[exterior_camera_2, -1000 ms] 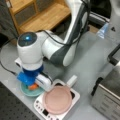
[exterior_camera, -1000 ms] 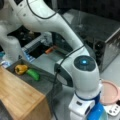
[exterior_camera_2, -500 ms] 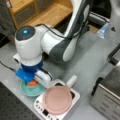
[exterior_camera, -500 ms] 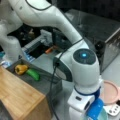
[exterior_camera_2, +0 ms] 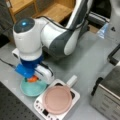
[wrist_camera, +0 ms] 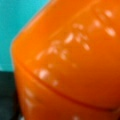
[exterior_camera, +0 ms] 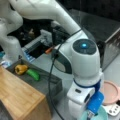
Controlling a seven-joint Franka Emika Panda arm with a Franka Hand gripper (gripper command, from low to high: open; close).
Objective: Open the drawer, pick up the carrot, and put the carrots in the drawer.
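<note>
The drawer (exterior_camera: 48,86) of the wooden-topped cabinet (exterior_camera: 20,97) stands pulled open at a front view's left, with a yellow lumpy vegetable (exterior_camera: 20,69) and a green one (exterior_camera: 33,74) in it. The carrot (exterior_camera_2: 33,80) is a small orange chunk above the light-blue bowl (exterior_camera_2: 32,90), directly under my blue hand. My gripper (exterior_camera_2: 31,78) is above that bowl (exterior_camera: 101,115); its fingers are hidden behind the hand. In the wrist view the carrot (wrist_camera: 70,65) fills nearly everything, with the turquoise bowl behind it.
A pink pan (exterior_camera_2: 58,100) rests on a white device (exterior_camera_2: 41,110) beside the bowl. A silver toaster oven (exterior_camera_2: 110,100) stands at a front view's right. The arm's black cable (exterior_camera: 51,82) hangs over the drawer.
The arm's wrist with its blue light has risen over the bowl in both front views. The bowl and the pan have stayed where they were.
</note>
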